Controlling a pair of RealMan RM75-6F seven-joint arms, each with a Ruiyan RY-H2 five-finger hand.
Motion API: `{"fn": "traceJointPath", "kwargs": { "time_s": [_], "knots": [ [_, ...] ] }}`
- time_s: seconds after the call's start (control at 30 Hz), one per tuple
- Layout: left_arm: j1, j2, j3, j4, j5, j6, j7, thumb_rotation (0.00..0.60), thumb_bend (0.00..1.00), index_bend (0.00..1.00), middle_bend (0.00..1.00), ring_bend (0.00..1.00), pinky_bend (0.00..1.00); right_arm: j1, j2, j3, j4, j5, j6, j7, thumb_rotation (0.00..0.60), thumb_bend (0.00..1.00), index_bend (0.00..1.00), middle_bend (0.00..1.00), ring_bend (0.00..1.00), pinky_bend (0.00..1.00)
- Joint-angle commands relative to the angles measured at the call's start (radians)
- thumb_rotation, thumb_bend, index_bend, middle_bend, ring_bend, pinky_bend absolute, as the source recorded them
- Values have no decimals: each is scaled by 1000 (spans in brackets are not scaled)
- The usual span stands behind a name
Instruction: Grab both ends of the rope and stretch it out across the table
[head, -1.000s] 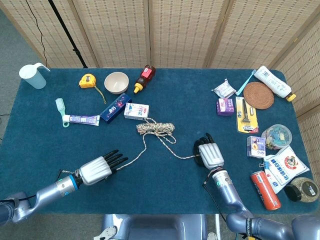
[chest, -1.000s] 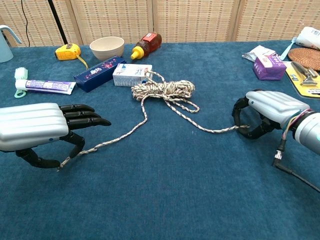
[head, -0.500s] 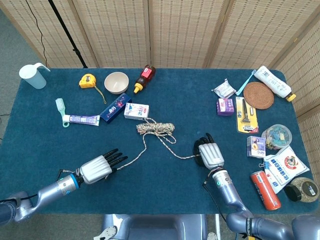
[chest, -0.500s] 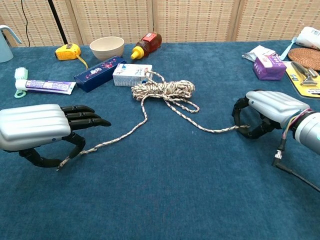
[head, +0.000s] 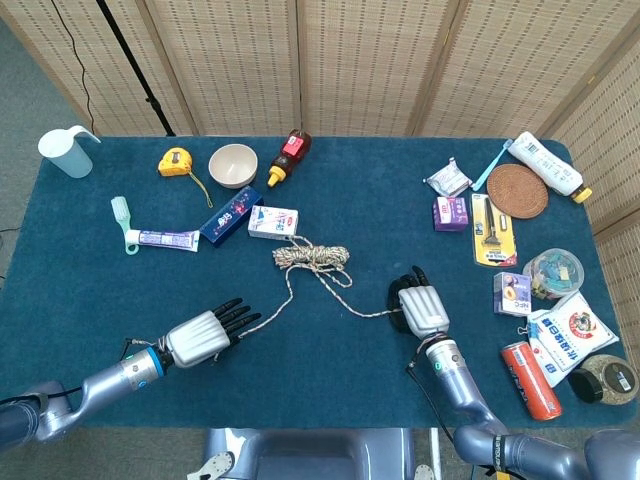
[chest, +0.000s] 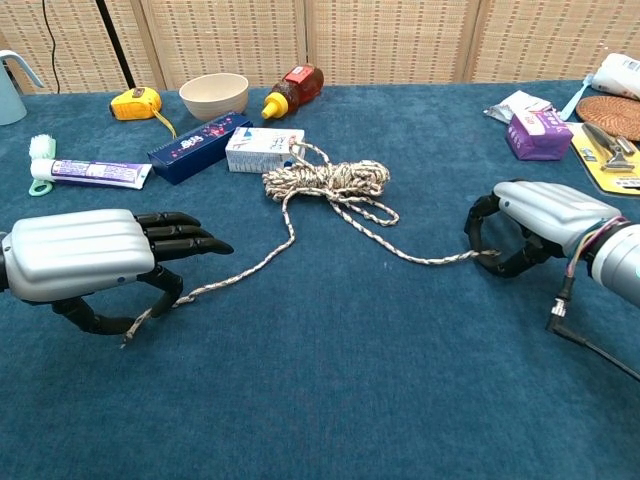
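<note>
Woven wicker screens stand behind a table (head: 330, 370) covered in dark blue cloth. Seen from the head camera, the rope (head: 312, 256) lies bunched in loose coils near the table's middle, just in front of a small white box (head: 273, 221), with one strand running toward the near left and another toward the near right. The left hand (head: 205, 334) sits low at the near left where the left strand ends; the right hand (head: 420, 306) sits at the near right where the other strand ends. A white bowl (head: 233, 165), a yellow tape measure (head: 175, 161) and a brown sauce bottle (head: 289, 156) line the far edge, and a red can (head: 530, 379) lies at the near right. From the chest camera, the left hand (chest: 90, 262) has its upper fingers stretched forward while thumb and a lower finger pinch the rope's end (chest: 135, 327) beneath the palm. The right hand (chest: 528, 228) is curled, knuckles up, its dark fingers closed on the rope's other end (chest: 478, 256). The coils (chest: 326, 181) rest on the cloth between the hands, further back.
</note>
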Motion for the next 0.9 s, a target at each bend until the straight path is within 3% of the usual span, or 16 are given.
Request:
{"fn": "traceJointPath", "kwargs": {
  "time_s": [0.03,0.9],
  "knots": [
    [-4,-4,0,-3,-2,-7,2,600,288,528,0,0,0,-1,0,0,3,0,-1,4,600,519,593,318,206,0],
    [-17,-3,5,-23,-27,-25,0,600,429,553,0,0,0,-3,5,2,8,1,-7,23,600,520,599,326,212,0]
  ]
}}
